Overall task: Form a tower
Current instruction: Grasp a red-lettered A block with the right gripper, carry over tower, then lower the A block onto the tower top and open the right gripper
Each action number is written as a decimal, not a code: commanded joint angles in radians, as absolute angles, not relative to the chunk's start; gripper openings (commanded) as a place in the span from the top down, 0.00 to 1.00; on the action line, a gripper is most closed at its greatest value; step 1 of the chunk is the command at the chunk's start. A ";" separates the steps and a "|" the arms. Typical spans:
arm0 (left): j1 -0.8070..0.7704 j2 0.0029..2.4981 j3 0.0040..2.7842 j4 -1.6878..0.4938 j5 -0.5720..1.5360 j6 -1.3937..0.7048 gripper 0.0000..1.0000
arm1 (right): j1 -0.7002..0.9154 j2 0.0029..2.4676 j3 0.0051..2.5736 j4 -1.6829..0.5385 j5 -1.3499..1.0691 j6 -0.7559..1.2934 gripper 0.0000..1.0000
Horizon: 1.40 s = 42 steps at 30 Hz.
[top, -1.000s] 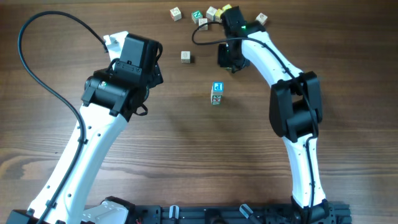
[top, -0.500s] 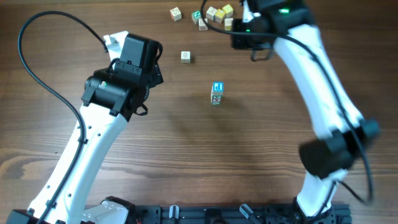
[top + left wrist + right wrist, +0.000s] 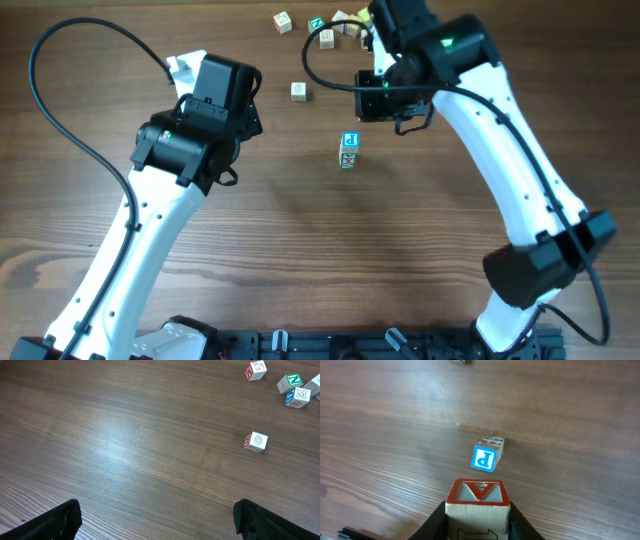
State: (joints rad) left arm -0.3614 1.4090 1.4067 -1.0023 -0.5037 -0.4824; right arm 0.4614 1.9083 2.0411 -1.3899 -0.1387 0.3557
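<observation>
Left hand [image 3: 160,522] spread wide, empty, hovering over table [image 3: 125,460]. Right hand [image 3: 477,527] clamped on red A cube [image 3: 477,496], airborne, near tower [image 3: 348,150], not yet above it. Tower mid-table, blue P face on top, seemingly two cubes high. Judged early stage. Left to do: seat A cube, then O cube [image 3: 298,90], then far loose cubes [image 3: 327,38]. Table dark wood-grain, slight sheen. Room out of view.

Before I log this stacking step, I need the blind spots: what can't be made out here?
the tower: overhead, seen at a slant, so its far sides are hidden.
the held cube: overhead, hidden under the right arm; right wrist view, the right gripper covers its sides.
the loose cubes: overhead, letters too small, some partly behind that arm.
</observation>
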 commanded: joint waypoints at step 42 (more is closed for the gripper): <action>-0.357 1.404 1.408 -1.000 -0.506 -0.471 0.00 | 0.551 2.106 1.968 -1.326 -0.030 0.551 0.78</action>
State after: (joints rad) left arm -0.3614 1.4090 1.4067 -1.0023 -0.5037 -0.4824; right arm 0.5457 2.0872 1.9720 -1.3380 -0.0505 0.5381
